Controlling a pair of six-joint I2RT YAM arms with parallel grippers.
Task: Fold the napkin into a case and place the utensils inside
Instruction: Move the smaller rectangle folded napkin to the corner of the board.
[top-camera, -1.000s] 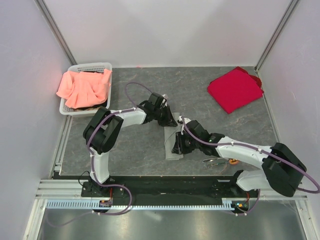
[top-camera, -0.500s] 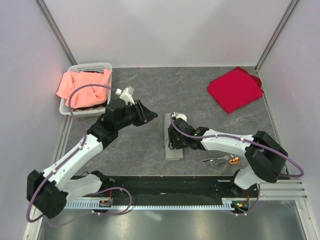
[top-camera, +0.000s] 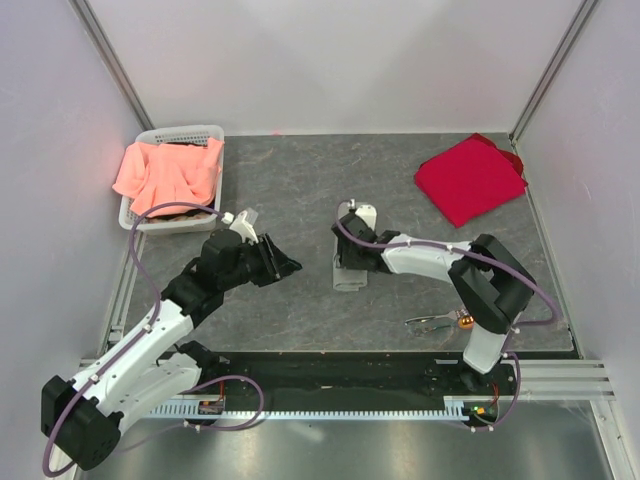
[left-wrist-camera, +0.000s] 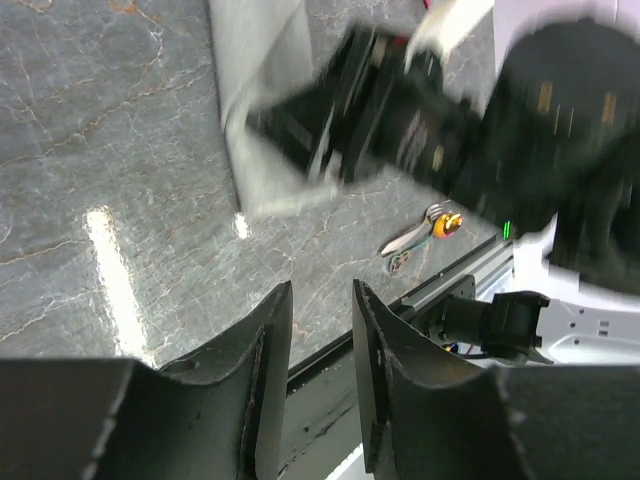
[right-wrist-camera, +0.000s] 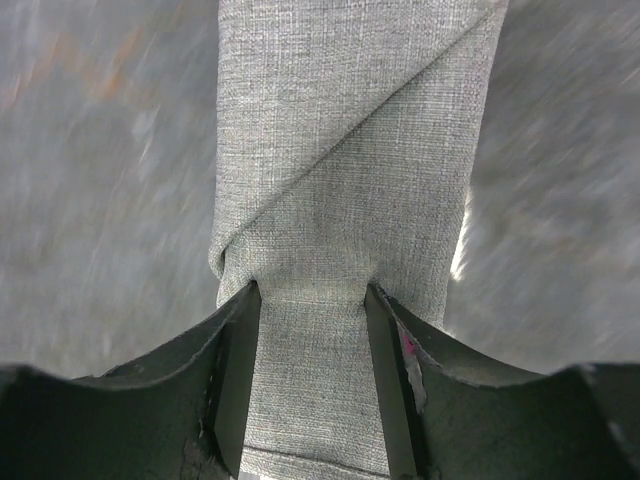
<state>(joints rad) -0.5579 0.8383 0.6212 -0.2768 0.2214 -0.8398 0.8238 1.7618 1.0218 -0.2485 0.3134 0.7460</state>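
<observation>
The napkin (right-wrist-camera: 350, 150) lies in the middle of the bench (top-camera: 300, 180), folded into a narrow flat packet with a diagonal flap. The right hand (right-wrist-camera: 310, 295) is moving it by one end, a finger at each side and the cloth flat in the gap. The left hand (left-wrist-camera: 320, 295) hangs off to the left, parted and empty. The utensils (top-camera: 438, 322) lie near the front edge.

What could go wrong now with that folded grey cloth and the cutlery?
1. The right gripper has its jaws astride the folded napkin; pulling away could snag a layer and undo the diagonal fold.
2. The utensils lie flat near the front edge of the table; they are thin, so a grab may slip or nudge them off.
</observation>
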